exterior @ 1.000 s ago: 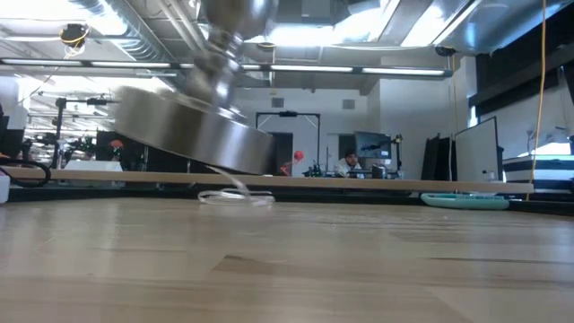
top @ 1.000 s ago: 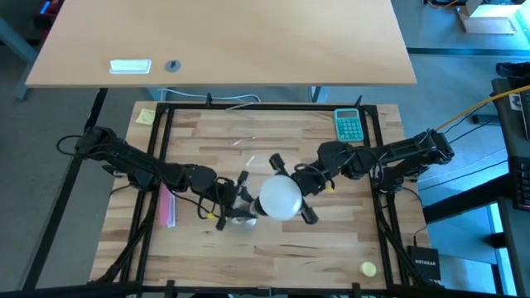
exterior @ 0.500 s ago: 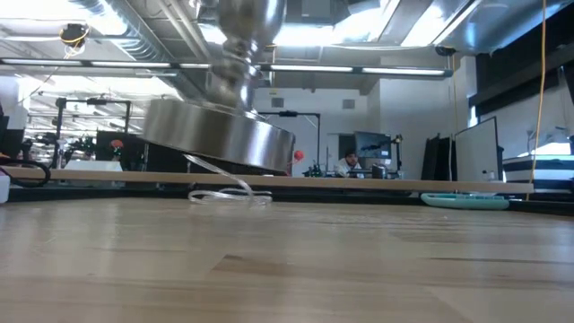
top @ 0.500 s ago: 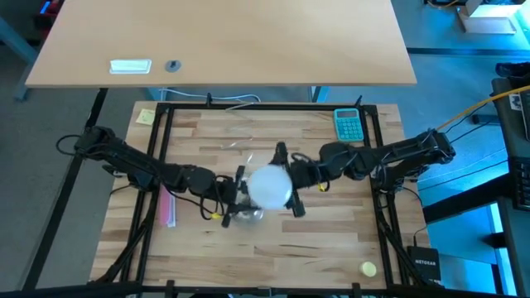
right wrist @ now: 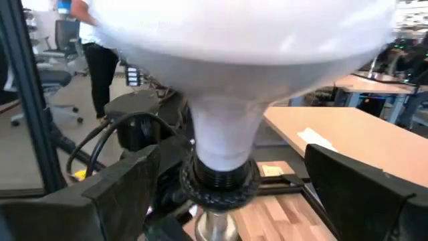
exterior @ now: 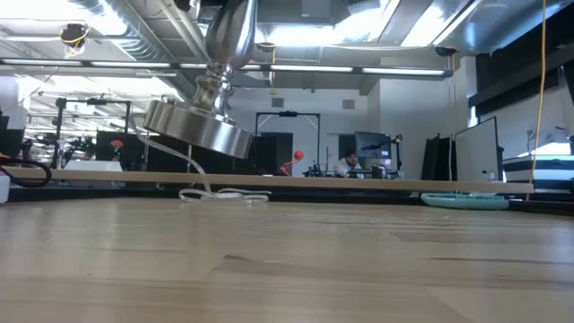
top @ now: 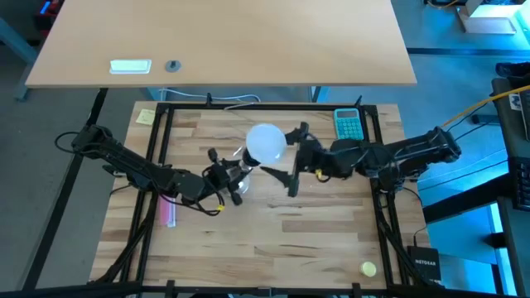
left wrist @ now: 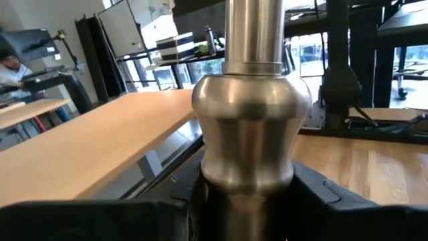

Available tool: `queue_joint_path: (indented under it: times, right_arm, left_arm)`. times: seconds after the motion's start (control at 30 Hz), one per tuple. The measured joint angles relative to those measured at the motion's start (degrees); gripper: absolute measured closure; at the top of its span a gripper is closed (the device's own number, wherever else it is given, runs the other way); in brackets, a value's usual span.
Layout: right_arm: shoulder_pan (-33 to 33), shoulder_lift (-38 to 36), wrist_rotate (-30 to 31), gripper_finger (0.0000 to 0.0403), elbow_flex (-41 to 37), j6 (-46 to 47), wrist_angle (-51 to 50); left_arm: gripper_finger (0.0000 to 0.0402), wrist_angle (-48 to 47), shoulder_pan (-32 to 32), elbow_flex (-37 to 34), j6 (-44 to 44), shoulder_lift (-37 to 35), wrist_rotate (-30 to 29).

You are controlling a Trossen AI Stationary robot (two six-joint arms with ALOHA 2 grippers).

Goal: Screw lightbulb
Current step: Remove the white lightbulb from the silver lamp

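Bulb seated in socket, stand held up off the table.

Left gripper [top: 225, 178] pinches the socket stand [exterior: 204, 115] by its stem, tilted in mid-air, prob. to brace it. Lightbulb [top: 266, 142] sits w/ neck in the dark socket top. Right gripper [top: 291, 157] jaws spread either side of the neck, not gripping, likely re-gripping for another twist.

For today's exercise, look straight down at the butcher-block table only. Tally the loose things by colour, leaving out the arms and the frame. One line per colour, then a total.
White: 1, the lightbulb
Silvery: 1, the socket stand held in the left gripper
Teal: 1, the calculator
Pink: 1, the flat strip
Yellow: 2, the sticky note and the small round piece
Black: 1, the NETGEAR box
Total: 7
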Motion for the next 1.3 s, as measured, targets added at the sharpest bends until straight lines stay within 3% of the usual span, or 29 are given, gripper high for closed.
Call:
queue_joint_path:
  times: [0.4, 0.57, 0.8, 0.83, 0.97, 1.23, 1.3]
  right_arm:
    - [0.13, 8.08, 5.74, 0.0045, -0.18, -6.67, 18.02]
    - [0.12, 7.55, 5.8, 0.0108, -0.17, -7.37, 18.28]
    - [0.13, 7.55, 4.82, 0.0251, -0.14, -8.76, 18.02]
    - [0.14, 7.55, 4.06, 0.0254, -0.13, -8.87, 17.47]
    - [0.2, 6.78, -5.74, 0.0254, -0.13, -9.7, 15.63]
    - [0.0, 5.01, -39.39, 0.0254, -0.13, -8.75, 11.58]
    - [-0.07, 5.41, -44.53, 0.0254, -0.13, -9.25, 12.14]
  left_arm:
    - [0.0275, -2.34, 0.39, 0.0, -1.95, 0.07, -0.3]
    - [0.0275, -2.57, 0.39, 0.0, -1.95, 0.11, -0.37]
    - [0.0275, -2.63, 0.15, 0.0, -1.35, 0.11, 0.32]
    - [0.0275, -2.75, 0.17, -0.01, -0.66, 0.11, 1.59]
    - [0.0275, -2.23, 0.33, -0.04, -0.21, -0.13, 15.1]
    - [0.0275, -2.3, 1.67, -0.04, -2.06, -0.94, 50.05]
    - [0.0274, -2.2, 2.48, -0.04, -4.52, -0.94, 55.83]
